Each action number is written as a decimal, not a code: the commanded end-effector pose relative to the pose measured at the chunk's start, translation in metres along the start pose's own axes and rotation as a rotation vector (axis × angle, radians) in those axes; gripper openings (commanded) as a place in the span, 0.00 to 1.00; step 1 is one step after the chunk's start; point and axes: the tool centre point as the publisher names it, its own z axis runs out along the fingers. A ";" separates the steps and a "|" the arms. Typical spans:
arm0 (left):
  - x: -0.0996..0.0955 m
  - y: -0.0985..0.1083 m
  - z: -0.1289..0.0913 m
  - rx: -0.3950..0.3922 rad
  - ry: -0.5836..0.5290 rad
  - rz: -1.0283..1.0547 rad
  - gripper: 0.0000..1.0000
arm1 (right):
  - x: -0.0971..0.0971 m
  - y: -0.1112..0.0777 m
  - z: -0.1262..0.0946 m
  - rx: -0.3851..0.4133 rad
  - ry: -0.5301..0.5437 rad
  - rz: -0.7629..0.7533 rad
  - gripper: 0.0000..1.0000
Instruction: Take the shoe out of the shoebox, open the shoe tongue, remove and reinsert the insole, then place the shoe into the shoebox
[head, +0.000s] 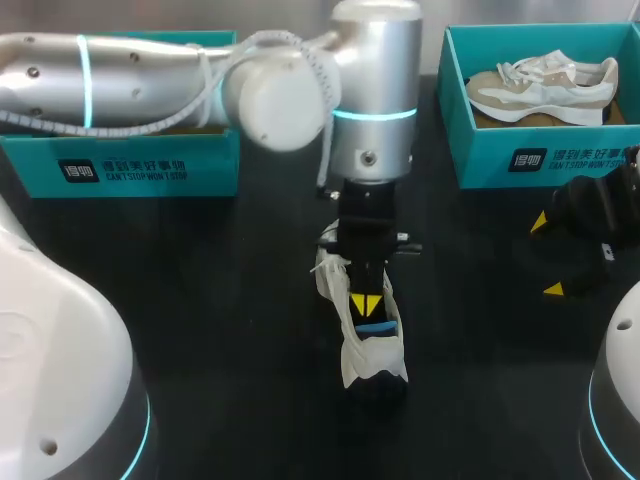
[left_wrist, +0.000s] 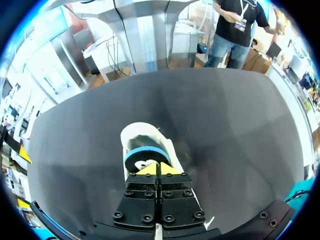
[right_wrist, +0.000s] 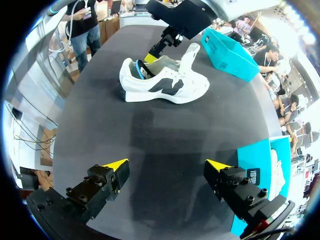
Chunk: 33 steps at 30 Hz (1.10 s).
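Bright room light puts a soft sheen on the dark table (right_wrist: 165, 135).

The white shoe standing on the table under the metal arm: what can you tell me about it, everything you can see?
The white sneaker has a soft-looking upper with a dark marking on its side, white laces and a blue-edged dark insole tilted up inside the heel. It stands upright on its sole on the black table. The left gripper reaches down into its opening by the heel, yellow tips closed together; whether they pinch any part of it is hidden.
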 end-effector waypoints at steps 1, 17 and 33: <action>0.010 -0.008 0.008 -0.034 -0.121 0.011 0.00 | 0.001 0.000 0.000 0.004 -0.002 0.000 1.00; -0.024 -0.007 0.039 -0.019 -0.083 0.057 0.00 | 0.001 0.000 0.000 0.004 -0.002 0.000 1.00; -0.023 -0.002 0.076 -0.060 -0.075 -0.004 0.00 | 0.001 0.000 0.000 0.004 -0.002 0.000 1.00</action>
